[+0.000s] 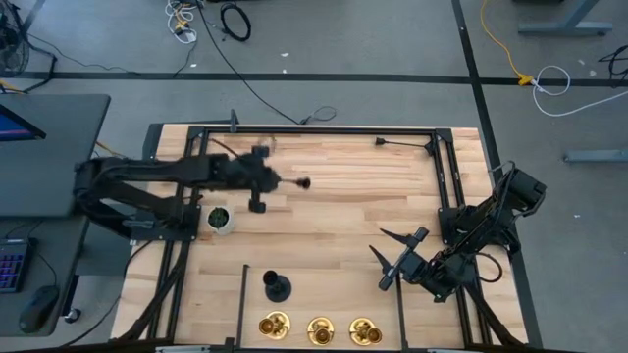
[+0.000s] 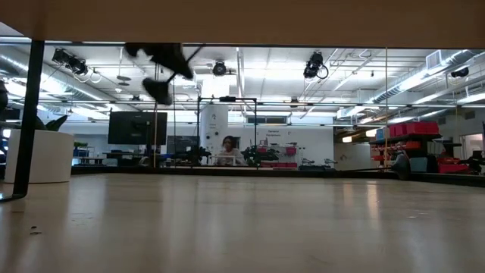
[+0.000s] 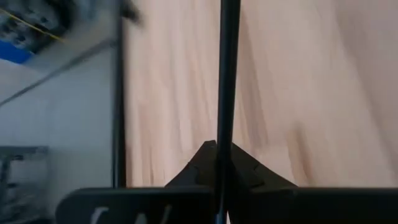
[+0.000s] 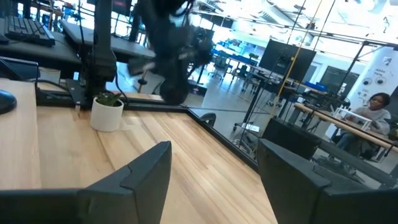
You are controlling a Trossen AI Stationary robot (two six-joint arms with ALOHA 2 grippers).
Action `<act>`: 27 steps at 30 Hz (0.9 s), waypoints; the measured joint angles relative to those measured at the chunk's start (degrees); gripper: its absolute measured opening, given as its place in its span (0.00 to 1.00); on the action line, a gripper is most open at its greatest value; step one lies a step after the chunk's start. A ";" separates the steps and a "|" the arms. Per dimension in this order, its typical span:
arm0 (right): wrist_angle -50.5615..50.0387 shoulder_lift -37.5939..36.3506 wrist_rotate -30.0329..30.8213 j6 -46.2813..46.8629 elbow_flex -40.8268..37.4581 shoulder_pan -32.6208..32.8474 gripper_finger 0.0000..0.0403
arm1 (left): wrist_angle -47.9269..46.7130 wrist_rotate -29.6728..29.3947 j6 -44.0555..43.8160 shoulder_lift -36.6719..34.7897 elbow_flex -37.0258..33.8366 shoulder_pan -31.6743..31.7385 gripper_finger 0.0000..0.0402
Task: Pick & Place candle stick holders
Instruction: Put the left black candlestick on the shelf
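Note:
My left gripper (image 1: 289, 182) hangs above the table's middle left, slanting down toward the right, shut on a thin black candle stick holder (image 3: 227, 74) whose small end (image 1: 305, 182) shows past the fingers. It is blurred in the low view (image 2: 182, 67). My right gripper (image 1: 392, 257) waits open and level near the right edge, with nothing between its fingers (image 4: 214, 146). One black holder (image 1: 278, 287) stands on its base at the near side. Three brass-gold holders (image 1: 273, 327) (image 1: 320, 330) (image 1: 364, 331) stand in a row along the near edge. My left gripper pinches the holder's thin black stem (image 3: 224, 134) between its two shut fingers. The stem stands across the fingers and runs on out of the wrist picture, so I cannot tell where along the stem the hold lies. The holder is lifted clear of the table.
A small white pot with a green plant (image 1: 218, 218) stands beside the left arm's base. Black frame rails (image 1: 314, 130) run along the table's far and side edges, and two short rails (image 1: 244, 304) (image 1: 400, 304) flank the near row. A person (image 2: 227, 148) sits in the room beyond.

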 joint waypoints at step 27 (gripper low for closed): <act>3.26 -2.75 -17.36 -4.33 6.71 -7.36 0.58 | 37.93 25.11 -22.48 0.74 -0.02 -2.15 0.02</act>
